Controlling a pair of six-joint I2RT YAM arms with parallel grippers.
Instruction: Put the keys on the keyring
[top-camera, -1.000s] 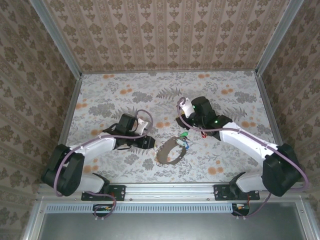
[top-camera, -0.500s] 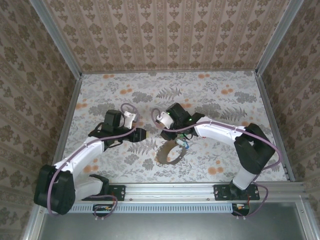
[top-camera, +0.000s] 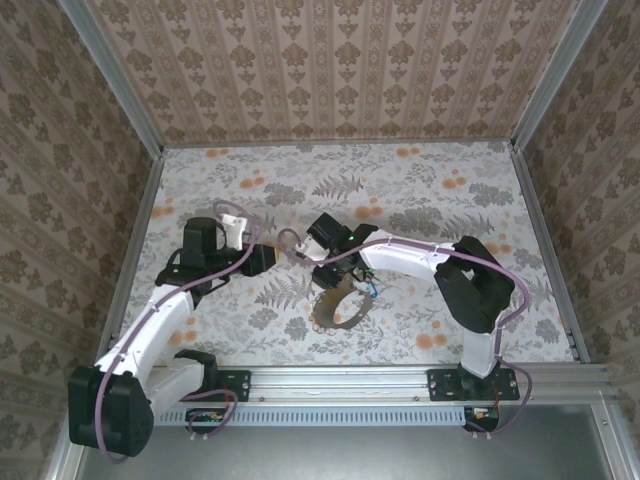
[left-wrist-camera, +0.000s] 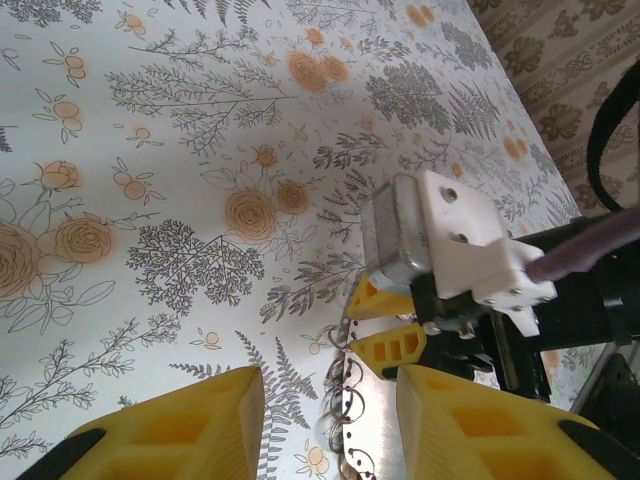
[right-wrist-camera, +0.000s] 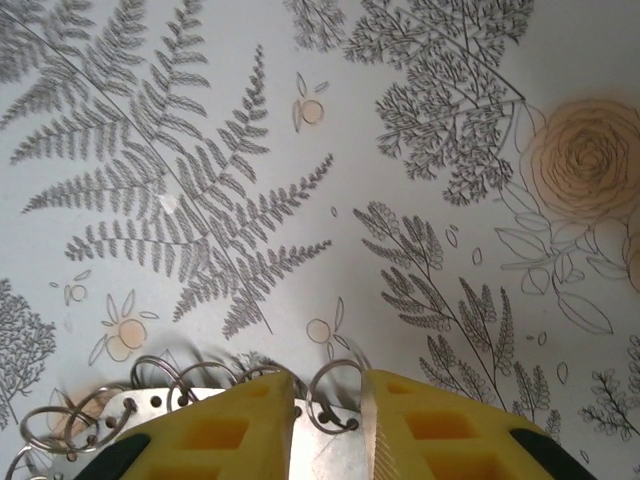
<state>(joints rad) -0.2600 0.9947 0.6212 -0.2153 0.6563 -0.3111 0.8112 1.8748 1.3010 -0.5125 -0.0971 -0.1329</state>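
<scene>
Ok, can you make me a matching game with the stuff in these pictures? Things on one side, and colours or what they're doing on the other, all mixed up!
Things:
1. strap loop
2. key tag
3. left gripper
4. metal rings

Matches:
A. green
B. open, nothing between its fingers
C. at the tips of the right gripper
D. brown

Pairs: 1-D, 2-A, 3-B, 4-C.

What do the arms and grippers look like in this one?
The left arm and right arm have white links, black joints and purple cables. The fingers are chunky yellow plastic with recessed pockets; a white bracket sits on the right wrist.
</scene>
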